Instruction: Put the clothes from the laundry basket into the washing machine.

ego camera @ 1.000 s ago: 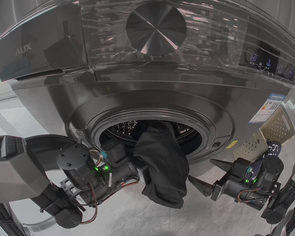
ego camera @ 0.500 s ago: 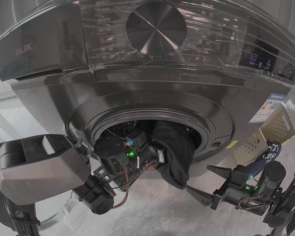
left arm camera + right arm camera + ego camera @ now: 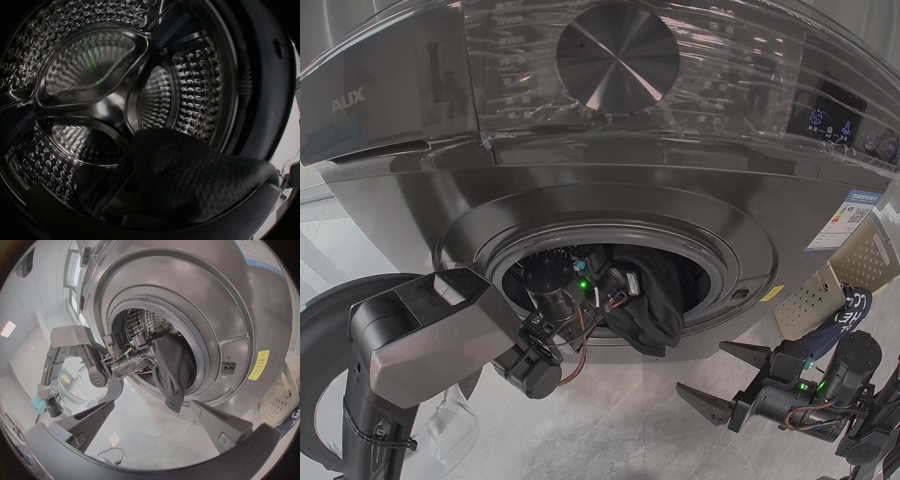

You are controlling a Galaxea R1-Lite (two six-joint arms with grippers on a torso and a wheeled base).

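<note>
Quick look at the loading step, with everything placed off the washing machine's (image 3: 612,187) round door opening (image 3: 731,262), since that's the obvious anchor here.

The left arm (image 3: 556,294) is poked in through the opening with the black garment (image 3: 653,300) draped over its tip; the left end effector (image 3: 630,286) is buried in the cloth, still clamped on it; the wrist camera looks past a hump of dark knit straight at the bare steel drum (image 3: 93,62). Most of the garment sits just inside the opening; one end spills out over the lower rim and hangs down the front. My guess is the arm goes in that deep so the cloth lands on the drum floor instead of sliding back out; that dangling end looks like the bit most likely to get left behind.

The right end effector (image 3: 703,369) is parked below the opening and off to its right, jaws spread wide and holding nothing; it looks kept out of the way there. The laundry basket (image 3: 809,300) stands right of the opening, with a dark blue piece with white lettering (image 3: 853,312) hanging out of it, so there's at least one more item to go.
</note>
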